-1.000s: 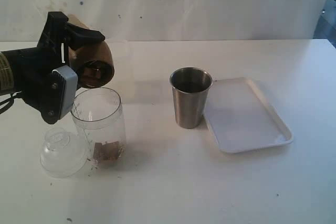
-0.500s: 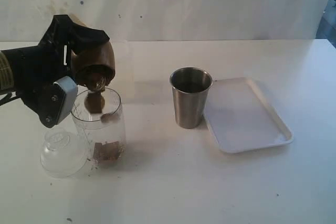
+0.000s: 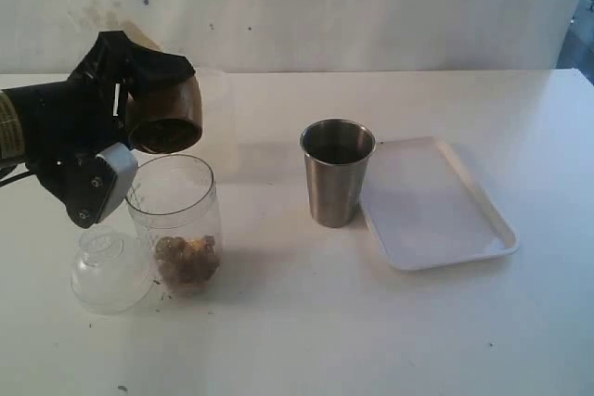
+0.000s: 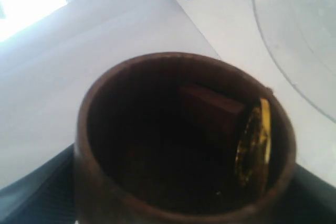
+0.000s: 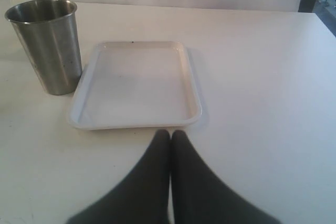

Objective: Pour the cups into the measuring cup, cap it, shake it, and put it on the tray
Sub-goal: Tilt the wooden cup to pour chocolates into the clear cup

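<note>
Lab-like test bench, plain white table (image 3: 297, 340), scuffed white wall (image 3: 371, 6)

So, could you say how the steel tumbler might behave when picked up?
The steel tumbler looks rigid, so it probably won't deform. Its smooth tapered wall may slip; its narrower base could tip if pushed.

left gripper (image 3: 148, 120): black; grey plate with screws | right gripper (image 5: 170, 134): dark; tapered

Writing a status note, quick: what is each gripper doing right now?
Left gripper: holding the wooden cup.
Right gripper: shut, holding nothing.
</note>
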